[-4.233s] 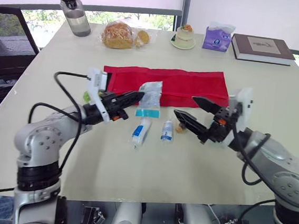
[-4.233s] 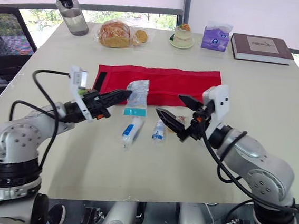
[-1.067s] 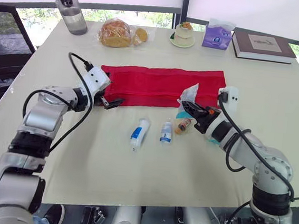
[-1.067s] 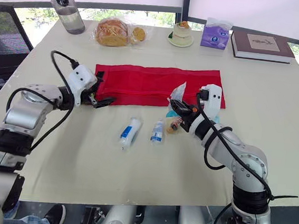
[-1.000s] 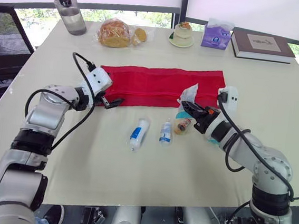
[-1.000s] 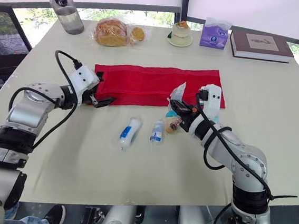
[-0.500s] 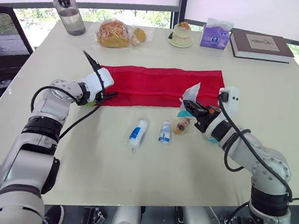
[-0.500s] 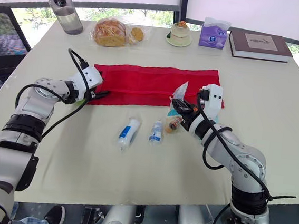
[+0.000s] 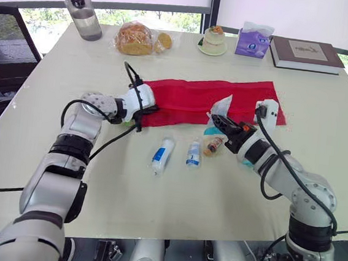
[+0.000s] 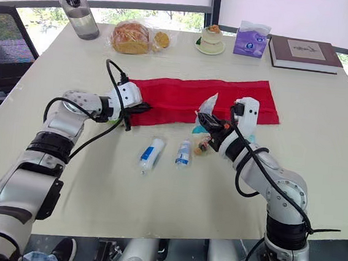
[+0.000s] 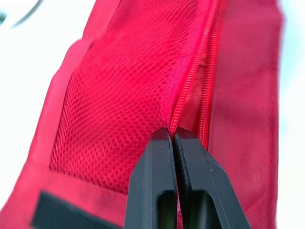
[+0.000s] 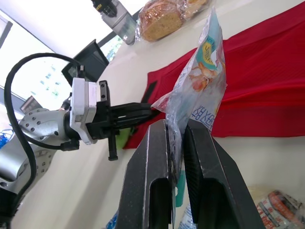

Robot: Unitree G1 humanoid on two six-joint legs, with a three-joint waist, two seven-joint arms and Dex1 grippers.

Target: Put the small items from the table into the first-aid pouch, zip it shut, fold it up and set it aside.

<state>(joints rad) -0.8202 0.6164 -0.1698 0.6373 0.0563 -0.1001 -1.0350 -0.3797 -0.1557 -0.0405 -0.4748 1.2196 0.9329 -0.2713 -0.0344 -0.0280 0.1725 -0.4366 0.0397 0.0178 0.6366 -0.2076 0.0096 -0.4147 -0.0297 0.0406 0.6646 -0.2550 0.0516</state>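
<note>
- Left gripper (image 11: 170,137) is clamped on the mesh edge beside the zip, at the left end of the red pouch (image 9: 214,97).
- Against 0.5 s ago, the pouch has slid toward the robot's right and lies askew. The left arm has come inward with it.
- Right gripper (image 12: 175,130) pinches the clear packet (image 12: 208,76) upright just in front of the pouch, as before.
- The tube (image 9: 162,153) and small bottle (image 9: 194,152) lie unmoved on the table (image 9: 154,209).

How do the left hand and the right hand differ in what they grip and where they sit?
The left hand pinches the red pouch at its mesh edge by the zipper; the right hand holds a clear plastic packet upright. The left hand sits at the pouch's left end, the right hand nearer its right end. Both are shut on their loads.
</note>
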